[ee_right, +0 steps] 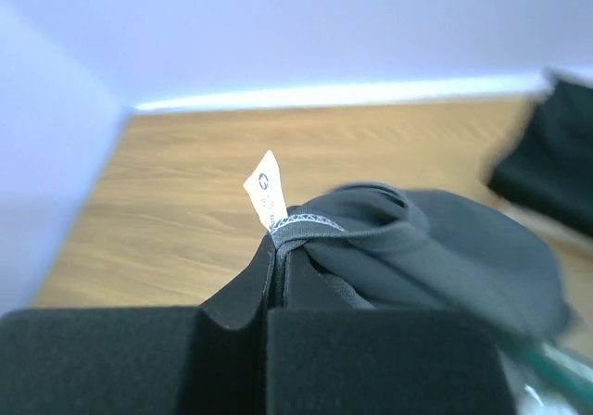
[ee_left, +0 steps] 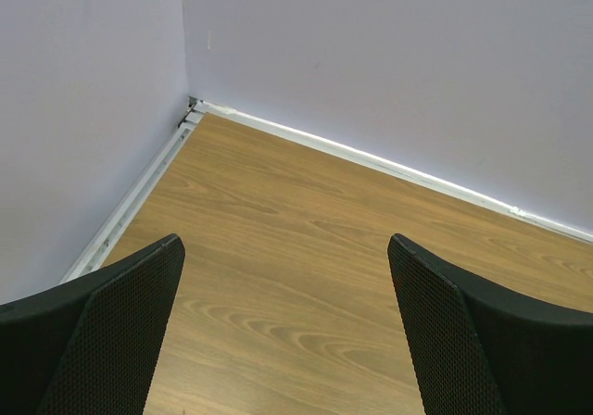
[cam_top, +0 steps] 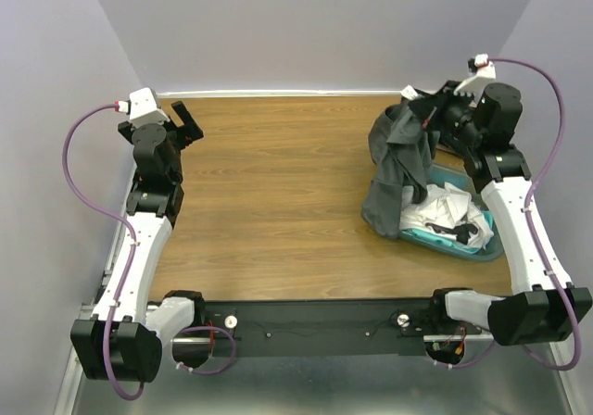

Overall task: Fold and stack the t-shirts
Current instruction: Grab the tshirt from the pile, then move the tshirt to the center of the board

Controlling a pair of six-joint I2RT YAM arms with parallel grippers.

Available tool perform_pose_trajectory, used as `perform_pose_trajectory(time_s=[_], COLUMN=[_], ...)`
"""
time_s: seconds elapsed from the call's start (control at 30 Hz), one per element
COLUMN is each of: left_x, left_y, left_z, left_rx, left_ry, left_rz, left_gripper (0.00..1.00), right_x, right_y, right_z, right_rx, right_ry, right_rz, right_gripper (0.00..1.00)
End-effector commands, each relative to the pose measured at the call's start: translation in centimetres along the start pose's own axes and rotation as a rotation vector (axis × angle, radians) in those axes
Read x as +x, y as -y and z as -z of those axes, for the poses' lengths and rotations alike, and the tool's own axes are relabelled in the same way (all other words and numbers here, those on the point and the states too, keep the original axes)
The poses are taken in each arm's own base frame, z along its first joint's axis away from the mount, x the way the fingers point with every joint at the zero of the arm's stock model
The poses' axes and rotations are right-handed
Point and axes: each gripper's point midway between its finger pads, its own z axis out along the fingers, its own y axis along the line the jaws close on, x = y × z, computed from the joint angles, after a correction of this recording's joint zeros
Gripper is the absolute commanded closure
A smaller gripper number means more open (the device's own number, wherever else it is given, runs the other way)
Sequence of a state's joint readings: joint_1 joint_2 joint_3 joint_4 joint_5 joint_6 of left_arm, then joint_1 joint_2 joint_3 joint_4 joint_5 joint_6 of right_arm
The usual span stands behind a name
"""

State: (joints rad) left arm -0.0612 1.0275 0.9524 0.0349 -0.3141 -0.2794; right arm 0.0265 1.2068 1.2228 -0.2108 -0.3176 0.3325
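Note:
My right gripper (cam_top: pixel 419 103) is raised at the far right and is shut on the collar of the dark grey t-shirt (cam_top: pixel 398 169), which hangs down from it over the tub's left side. In the right wrist view the gripper (ee_right: pixel 278 241) pinches the grey collar (ee_right: pixel 408 244) with its white label sticking up. White t-shirts (cam_top: pixel 445 213) and a black one (cam_top: pixel 466 237) lie crumpled in the teal tub (cam_top: pixel 489 248). My left gripper (cam_top: pixel 188 121) is open and empty above the far left of the table (cam_top: pixel 278 193); its fingers (ee_left: pixel 102 341) frame bare wood.
Lilac walls enclose the table on the left, back and right. A white rail (ee_left: pixel 371 160) runs along the back edge. The arm bases sit on the black bar (cam_top: pixel 324 322) at the near edge.

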Motion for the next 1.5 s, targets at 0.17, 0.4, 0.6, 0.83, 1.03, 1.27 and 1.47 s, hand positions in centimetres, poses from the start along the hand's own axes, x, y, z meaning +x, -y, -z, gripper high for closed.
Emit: perform_pose_trajectory(time_s=[0.17, 0.4, 0.6, 0.83, 1.03, 1.27, 1.47], left_x=[-0.4, -0.4, 0.1, 4.3, 9.3, 14.8, 20.7], left_y=[0.6, 0.2, -0.3, -0.8, -0.3, 1.4, 3.5], left_z=[-0.2, 0.2, 0.8, 0.7, 0.7, 0.1, -1.0], left_rx=[0.016, 0.002, -0.01, -0.027, -0.009, 0.039, 0.109], left_ry=[-0.004, -0.006, -0.021, -0.137, -0.278, -0.417, -0.608], left_rz=[0.015, -0.007, -0.023, 0.006, 0.065, 0.119, 0.102], left_gripper=[0.02, 0.02, 0.02, 0.02, 0.04, 0.06, 0.07], right_x=[-4.1, -4.6, -2.0, 11.8, 18.8, 23.7, 27.5], right_y=[-16.4, -25.2, -23.1, -12.1, -11.5, -9.4, -7.0], right_z=[-1.7, -2.1, -5.3, -10.7, -10.6, -10.1, -10.5], right_rx=[-0.45, -0.66, -0.52, -0.089, -0.165, -0.132, -0.029], right_ry=[0.009, 0.0, -0.043, -0.27, -0.457, -0.565, -0.639], right_rz=[0.113, 0.129, 0.073, 0.043, 0.048, 0.072, 0.042], right_gripper=[1.0, 1.0, 0.99, 0.12, 0.11, 0.12, 0.13])
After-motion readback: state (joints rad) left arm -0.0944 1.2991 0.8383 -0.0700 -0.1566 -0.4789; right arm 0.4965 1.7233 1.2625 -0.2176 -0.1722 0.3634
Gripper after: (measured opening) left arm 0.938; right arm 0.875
